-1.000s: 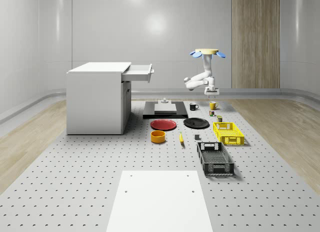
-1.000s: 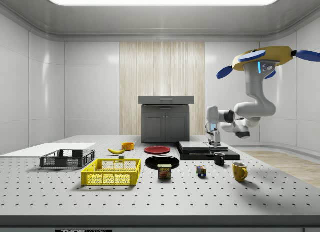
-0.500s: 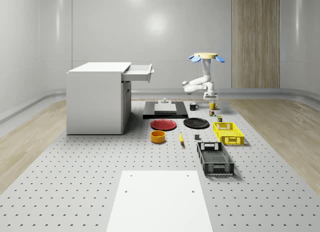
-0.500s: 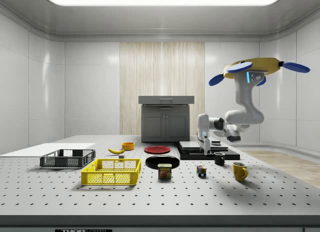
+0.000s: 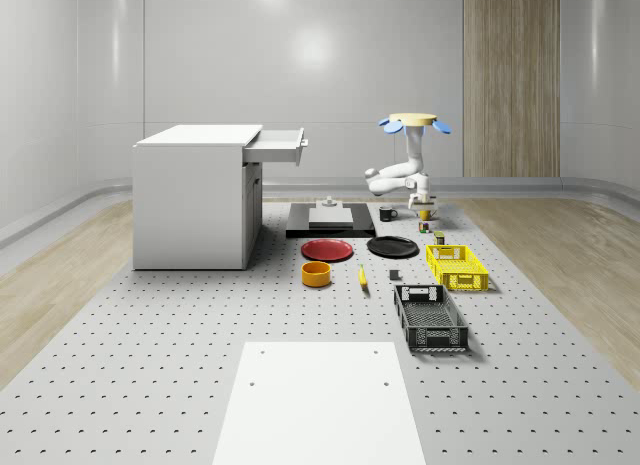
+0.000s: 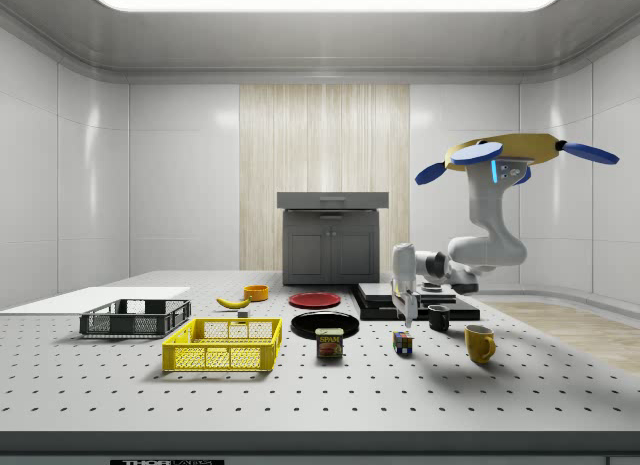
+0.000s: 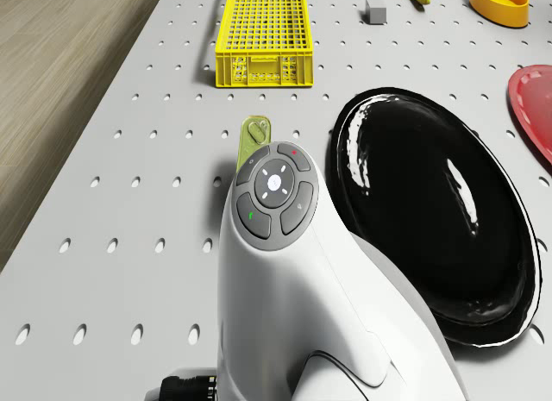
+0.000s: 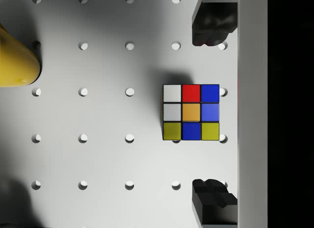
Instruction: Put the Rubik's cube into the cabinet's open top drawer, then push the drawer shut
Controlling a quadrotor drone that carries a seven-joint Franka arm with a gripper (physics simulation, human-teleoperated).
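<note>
Wrist view: gripper spread wide above the Rubik's cube.
Nearest the side camera, the cube sits on the tabletop between the tin can and the yellow mug, with the gripper hanging just above it, not touching. The drone hovers above the mugs. Farther back stands the cabinet, its top drawer pulled open.

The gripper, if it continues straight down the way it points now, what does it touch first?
Most likely the Rubik's cube: in the wrist view it lies on the table between the open fingers. The gripper hangs just above it, under the hovering drone.
</note>
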